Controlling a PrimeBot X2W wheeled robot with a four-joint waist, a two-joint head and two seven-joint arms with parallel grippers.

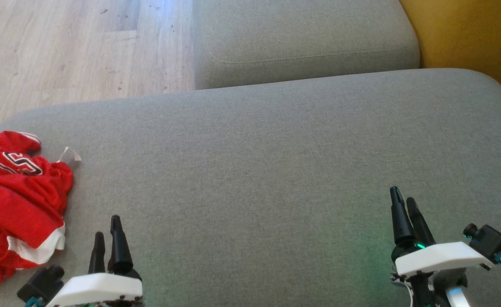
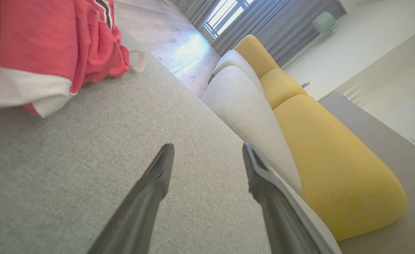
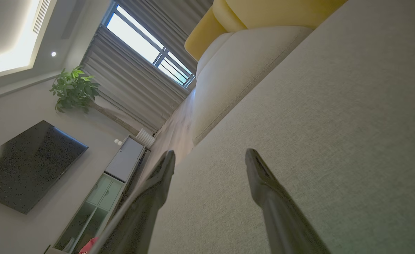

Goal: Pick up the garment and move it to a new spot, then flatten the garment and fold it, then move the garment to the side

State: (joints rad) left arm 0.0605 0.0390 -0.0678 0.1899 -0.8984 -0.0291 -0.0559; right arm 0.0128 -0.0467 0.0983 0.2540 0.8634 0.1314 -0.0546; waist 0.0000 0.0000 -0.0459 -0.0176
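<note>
Grey cushion (image 1: pixel 250 170) is serving as the work surface; the garment (image 1: pixel 18 200) is lying bunched at its left edge, near the left gripper (image 1: pixel 107 226) but not touching it. Both grippers are hanging fully spread, holding nothing; the right gripper (image 1: pixel 403 194) is sitting well apart over bare fabric. Step in hand, I'm judging: the pick-up. Left arm should be reaching left, pinching a thick fold rather than the white hem, and lifting clear before carrying. Heap's long axis is running near-to-far along that edge, printed end lying farthest; collar direction isn't readable.
</note>
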